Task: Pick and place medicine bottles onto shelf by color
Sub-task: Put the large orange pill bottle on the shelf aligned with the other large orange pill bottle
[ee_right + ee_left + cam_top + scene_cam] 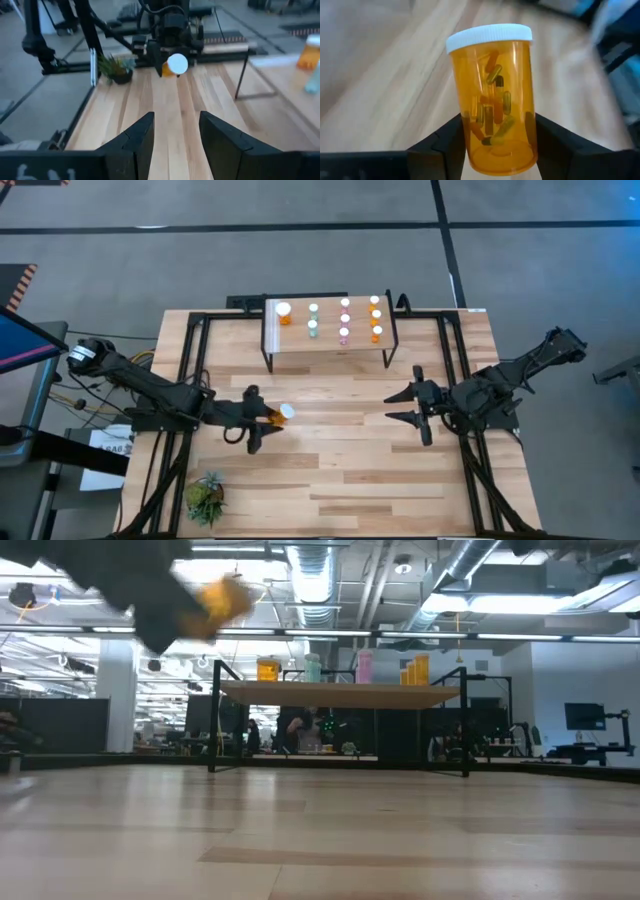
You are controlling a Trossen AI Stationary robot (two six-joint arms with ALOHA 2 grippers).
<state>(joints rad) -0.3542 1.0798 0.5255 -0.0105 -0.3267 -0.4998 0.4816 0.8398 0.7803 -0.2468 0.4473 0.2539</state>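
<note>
My left gripper (262, 416) is shut on an orange medicine bottle (279, 414) with a white cap, held above the table left of centre; the bottle also shows in the left wrist view (493, 100), with capsules inside, and in the right wrist view (173, 65). The shelf (330, 340) stands at the table's far middle on black legs. On it stand a wider orange bottle (284, 313), two teal ones (313, 320), three pink ones (345, 320) and three orange ones (376, 320). My right gripper (405, 406) is open and empty right of centre. My left gripper pinches the orange bottle's lower body (470, 145) near its base between its two fingers, one on each side. The fingers slant down, coming from the table's left. The bottle is lifted clear of the table, lying sideways with its white cap (288, 411) toward the table's right.
A small green spiky plant (206, 497) stands at the table's near left corner. The shelf has bare wood (300, 355) along its near edge. The tabletop between the two grippers (340, 430) is bare wood.
</note>
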